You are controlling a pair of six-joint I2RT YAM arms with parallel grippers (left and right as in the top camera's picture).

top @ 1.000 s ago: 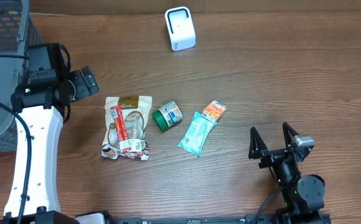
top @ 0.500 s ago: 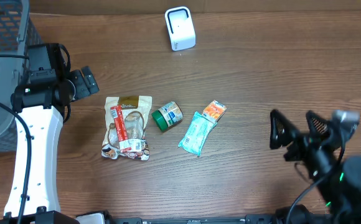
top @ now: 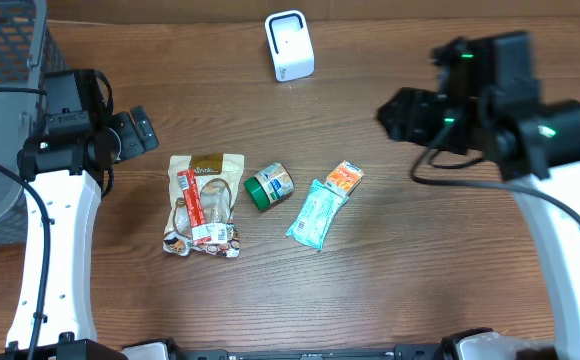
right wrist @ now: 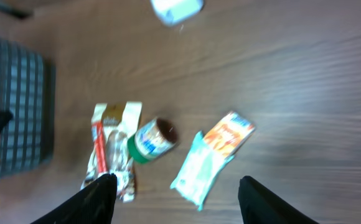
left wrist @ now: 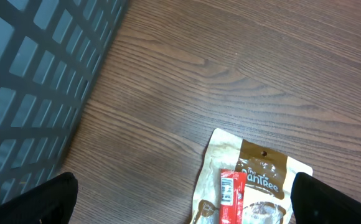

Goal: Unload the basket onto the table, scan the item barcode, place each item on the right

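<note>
Wood-grain tabletop runs open along the near side of the green-lidded jar. Just left of the jar lies a brown snack pouch. Right of it is a teal packet, an orange packet meeting its far end. Left of the jar, past the pouch's far corner, the left gripper hovers spread wide, holding nothing. Well right of the jar, the right gripper hangs above bare wood, fingers apart and empty. Far beyond the jar a white scanner stands near the table edge; a grey mesh basket fills the far-left corner.
</note>
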